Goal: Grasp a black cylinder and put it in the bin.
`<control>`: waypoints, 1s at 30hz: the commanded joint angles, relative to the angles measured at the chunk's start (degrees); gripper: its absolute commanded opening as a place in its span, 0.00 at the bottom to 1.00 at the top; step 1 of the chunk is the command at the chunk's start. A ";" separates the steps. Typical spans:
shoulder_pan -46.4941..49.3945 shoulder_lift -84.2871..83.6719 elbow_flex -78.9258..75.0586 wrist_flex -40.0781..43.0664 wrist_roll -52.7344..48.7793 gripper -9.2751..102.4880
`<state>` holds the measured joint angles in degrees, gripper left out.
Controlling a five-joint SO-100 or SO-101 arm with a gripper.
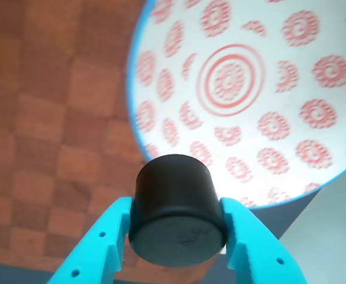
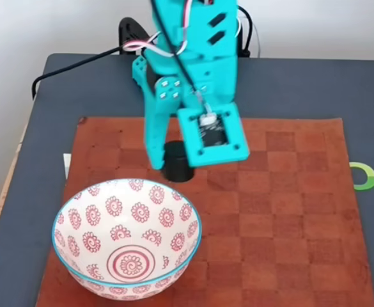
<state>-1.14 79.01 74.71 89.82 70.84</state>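
Nearest the lens in the other view, a squat black cylinder [image 1: 177,210] sits pinched between the two turquoise fingers of the gripper [image 1: 177,236], one finger pressed against each side of its matte wall, its flat scuffed face turned toward the camera. Just beyond it lies the bin [image 1: 291,100], a wide white bowl with a thin blue rim, red floral medallions and red rings circling its centre; the cylinder's far edge overlaps the bowl's rim in this view.

In the fixed view, the black cylinder [image 2: 177,161] is near the bowl's far rim, over the checkerboard, with the bin [image 2: 84,249] resting at the near left of the board. The cylinder hangs above the board, clear of it. The turquoise arm [image 2: 193,70] leans in from the back of the table, white and red wires looping at its upper joints, and the gripper [image 2: 174,163] closes on the cylinder below a square camera mount.

The work surface is a reddish-brown checkerboard mat [image 2: 282,211] of alternating lighter and darker squares, laid on a dark grey tabletop [image 2: 302,89]. A black cable [image 2: 65,70] trails across the back left corner. A pale wall [image 2: 46,25] stands behind the table.
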 commanded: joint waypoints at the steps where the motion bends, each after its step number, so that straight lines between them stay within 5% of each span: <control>1: 2.11 -3.25 -8.00 0.44 -2.02 0.16; 20: 5.54 -21.09 -27.16 0.62 -6.50 0.17; 30: 5.27 -20.92 -28.21 2.99 -6.50 0.28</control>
<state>4.48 57.39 49.48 91.76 64.69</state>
